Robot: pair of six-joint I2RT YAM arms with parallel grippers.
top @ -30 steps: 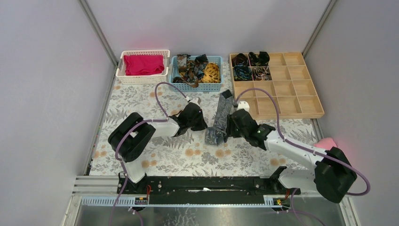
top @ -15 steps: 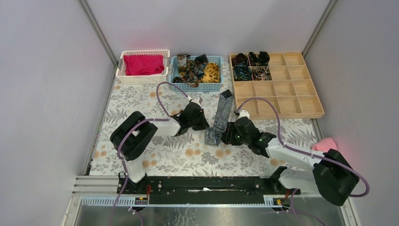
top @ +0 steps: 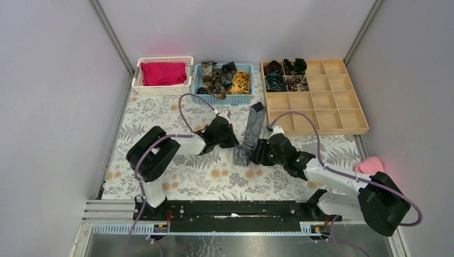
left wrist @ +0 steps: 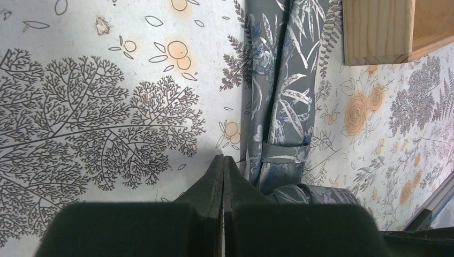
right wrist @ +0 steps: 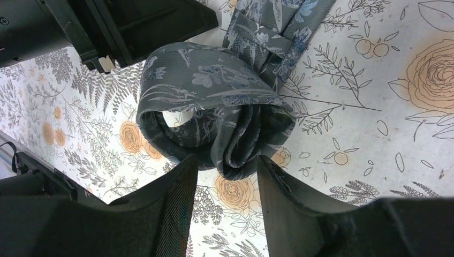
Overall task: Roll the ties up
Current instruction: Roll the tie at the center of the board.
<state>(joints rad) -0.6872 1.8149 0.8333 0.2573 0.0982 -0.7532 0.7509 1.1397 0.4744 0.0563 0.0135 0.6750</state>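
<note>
Our right gripper (right wrist: 227, 165) has its two fingers part open at the loosely coiled end of the grey tie (right wrist: 214, 88), with the coil loose between them. We judge that a grip here would let the wrist turn the coil and wind the strip up. Ahead of the fingertips the rest of the tie runs flat and straight away from the hand, so most of its length is not yet rolled. Just to the left of that hand, our left gripper (left wrist: 223, 163) has its fingers pressed together on nothing, its tip beside the tie's edge rather than on it. We take it that it waits there to steady the strip. Farther ahead and to the right of the hands, a wooden tray (top: 326, 101) holds four rolled ties (top: 284, 75) in its far-left compartments, with the other compartments bare. Ahead and to the left, a blue basket (top: 225, 99) holds the loose ties (top: 222, 77), and a white basket (top: 160, 90) beside it holds a magenta cloth (top: 163, 73). We can read no brand, label or writing anywhere.
</note>
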